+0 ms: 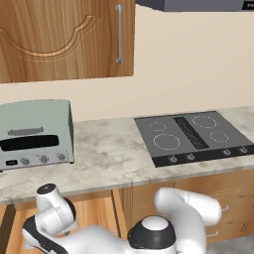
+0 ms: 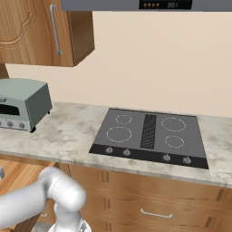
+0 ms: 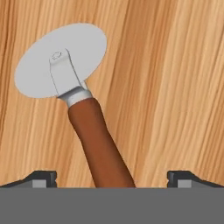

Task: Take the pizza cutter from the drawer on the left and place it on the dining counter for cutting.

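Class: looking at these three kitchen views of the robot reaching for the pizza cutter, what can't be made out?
- Pizza cutter: handle's end, hand view, cut off at the bottom.
- Toaster oven: left part cut off, right base view.
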